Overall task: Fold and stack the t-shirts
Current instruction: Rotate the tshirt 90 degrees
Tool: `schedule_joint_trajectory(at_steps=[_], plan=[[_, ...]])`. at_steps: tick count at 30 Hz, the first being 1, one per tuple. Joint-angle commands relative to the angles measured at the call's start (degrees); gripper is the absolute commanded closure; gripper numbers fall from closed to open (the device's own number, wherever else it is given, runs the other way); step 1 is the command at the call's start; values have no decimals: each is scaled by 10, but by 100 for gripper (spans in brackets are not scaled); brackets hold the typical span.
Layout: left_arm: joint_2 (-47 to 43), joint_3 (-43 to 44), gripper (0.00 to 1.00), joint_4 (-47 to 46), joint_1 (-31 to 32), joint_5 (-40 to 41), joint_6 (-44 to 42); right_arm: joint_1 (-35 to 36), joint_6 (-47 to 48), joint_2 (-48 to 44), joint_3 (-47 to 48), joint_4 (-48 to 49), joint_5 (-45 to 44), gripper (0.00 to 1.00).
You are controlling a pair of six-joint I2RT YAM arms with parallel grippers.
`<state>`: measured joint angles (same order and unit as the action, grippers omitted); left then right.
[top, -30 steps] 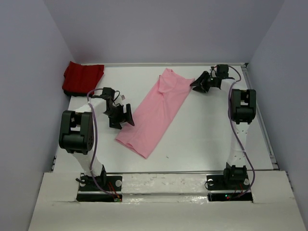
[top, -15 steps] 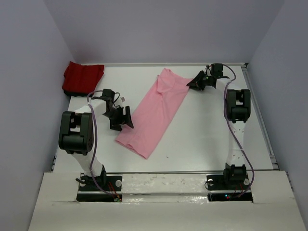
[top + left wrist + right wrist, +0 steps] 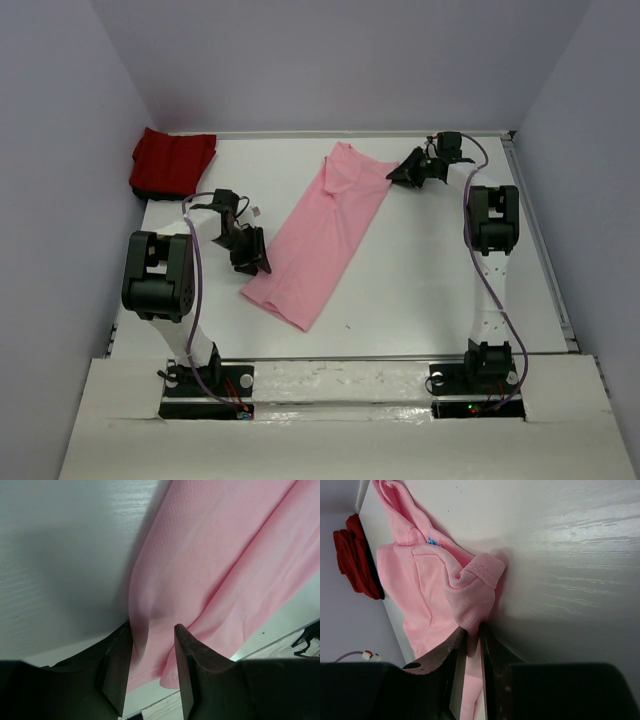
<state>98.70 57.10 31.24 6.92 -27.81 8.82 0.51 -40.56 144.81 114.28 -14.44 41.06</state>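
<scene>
With right gripper jaws nearly together, pinched a far sleeve of the pink shirt laid slantwise on the table, and with left gripper jaws half apart, straddled its near edge, well apart from the red shirt heaped in the far-left corner.

The white wood-grain table holds a light pink cloth t-shirt slanting across centre and a bunched deep red cloth t-shirt at ten o'clock.
</scene>
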Motion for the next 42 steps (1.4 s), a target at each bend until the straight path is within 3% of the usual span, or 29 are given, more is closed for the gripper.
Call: schedule_joint_trajectory(at_steps=[1,4,7,8,10,22,34,42], plan=[[-10,-6,55,20,-2,0,-6,5,6,5,17,9,-7,77],[-5,-8,76,23,-2,6,-3,5,6,4,18,9,-9,77],[-4,-7,82,30,-2,12,3,5,5,6,21,8,-10,80],[-4,-6,82,32,-2,13,4,5,5,7,23,7,-10,92],[-4,-3,82,40,-2,10,6,5,1,15,33,7,-8,100],[-14,-9,81,67,34,-18,25,12,-22,70,121,7,2,100],[20,4,81,18,177,-58,101,40,-57,119,197,12,10,100],[43,26,81,8,220,-70,120,62,-90,153,256,18,11,100]])
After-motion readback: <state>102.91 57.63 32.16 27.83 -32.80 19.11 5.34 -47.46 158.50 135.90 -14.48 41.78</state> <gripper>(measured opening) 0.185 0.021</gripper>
